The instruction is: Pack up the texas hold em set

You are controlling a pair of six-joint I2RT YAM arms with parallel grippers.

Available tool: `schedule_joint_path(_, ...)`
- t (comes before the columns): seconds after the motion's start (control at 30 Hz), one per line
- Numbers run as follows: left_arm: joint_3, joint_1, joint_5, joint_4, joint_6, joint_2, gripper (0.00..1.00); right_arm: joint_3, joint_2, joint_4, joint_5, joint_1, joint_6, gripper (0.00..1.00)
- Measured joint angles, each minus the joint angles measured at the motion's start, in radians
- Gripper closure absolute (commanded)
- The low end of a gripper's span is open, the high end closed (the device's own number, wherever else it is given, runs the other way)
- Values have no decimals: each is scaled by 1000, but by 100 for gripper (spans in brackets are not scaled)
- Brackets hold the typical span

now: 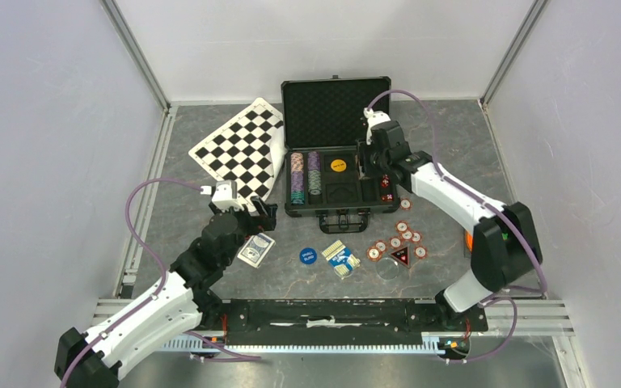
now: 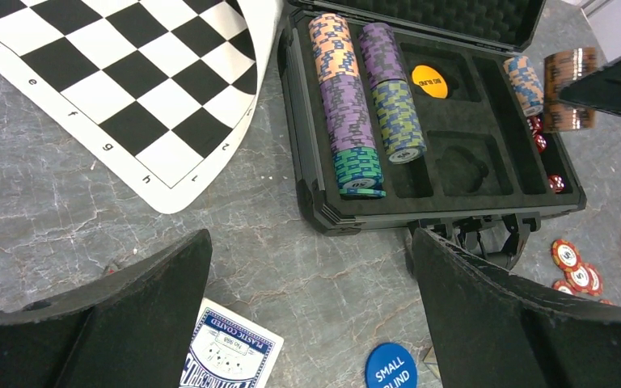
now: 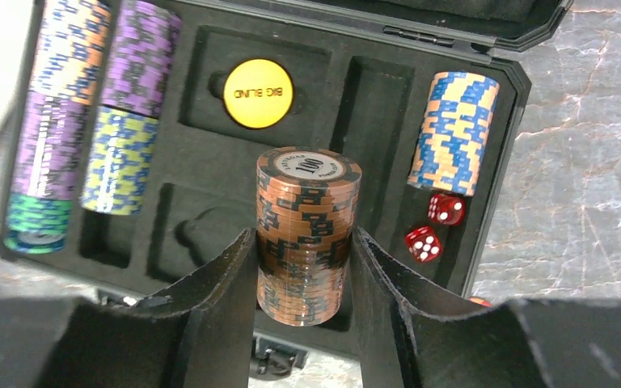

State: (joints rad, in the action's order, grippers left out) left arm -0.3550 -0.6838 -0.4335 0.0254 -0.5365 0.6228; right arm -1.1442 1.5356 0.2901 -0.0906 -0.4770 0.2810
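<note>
Right wrist view: the right gripper (image 3: 303,242) is half closed, its 2 fingers pinching a stack of brown-orange chips (image 3: 308,202) over the open black case (image 3: 520,89). Inside the case lie red dice (image 3: 423,242), a blue-orange stack (image 3: 453,133) and the yellow big blind button (image 3: 258,93). The left gripper (image 2: 311,275) gapes wide, holding nothing, above the table near a card deck (image 2: 230,352) and a blue small blind button (image 2: 390,368). The case sits mid-table, with loose chips (image 1: 400,238) near its front right corner.
</note>
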Motion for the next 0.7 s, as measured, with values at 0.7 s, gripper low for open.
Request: schedule_joint_path(0.7,8,0,-1,-30,8,6,0,-206,327,32,-63,52,-123,30)
